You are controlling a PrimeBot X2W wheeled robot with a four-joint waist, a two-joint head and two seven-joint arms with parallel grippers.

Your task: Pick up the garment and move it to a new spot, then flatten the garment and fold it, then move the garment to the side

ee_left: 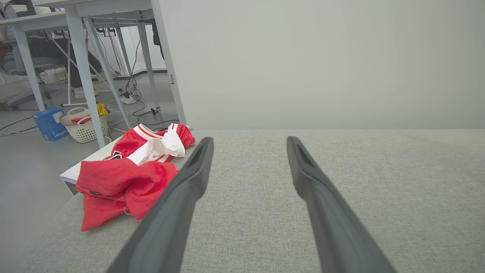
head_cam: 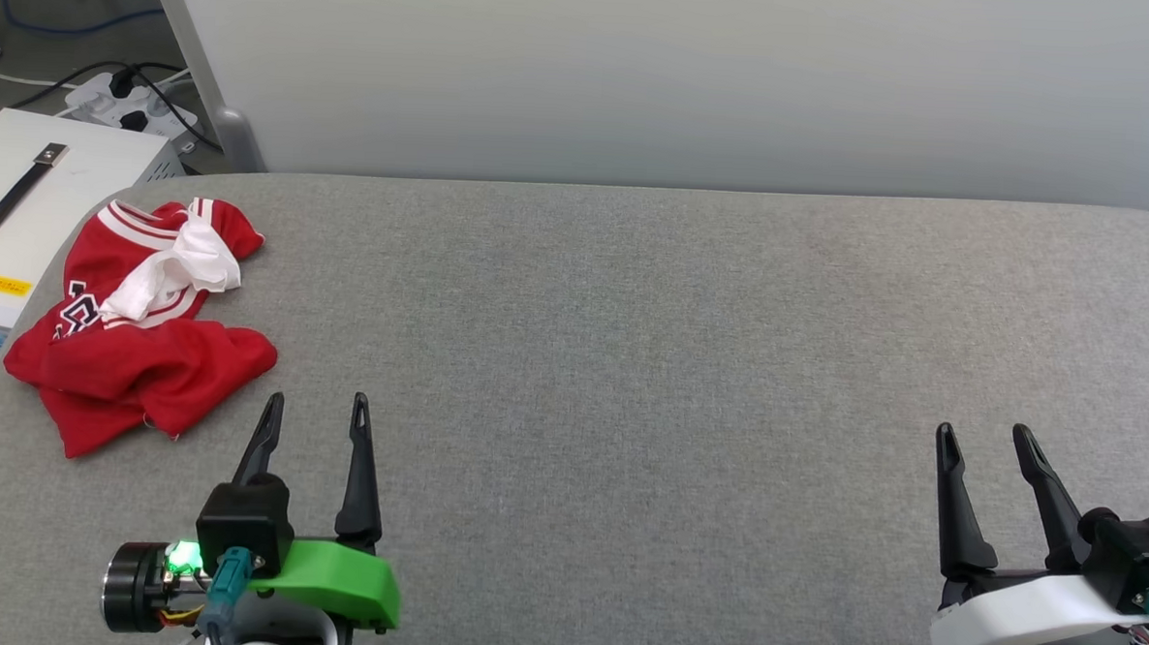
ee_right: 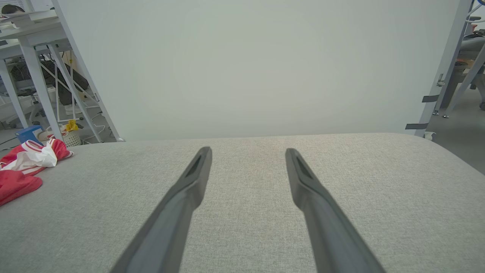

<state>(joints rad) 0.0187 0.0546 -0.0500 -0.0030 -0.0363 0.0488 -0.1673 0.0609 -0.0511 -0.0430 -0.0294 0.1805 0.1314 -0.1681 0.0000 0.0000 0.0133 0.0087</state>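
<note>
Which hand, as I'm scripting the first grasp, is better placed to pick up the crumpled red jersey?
Left. The left hand stands open close beside the garment, which lies crumpled near the left edge of the grey table. The right hand, also open, is far off on the other side.

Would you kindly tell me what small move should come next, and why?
Probably reach the left pincer forward and leftward over the garment. It lies crumpled and untouched near the left edge of the grey table, and the left pincer stands open and empty close beside it, whereas the right pincer is far across the table.
</note>
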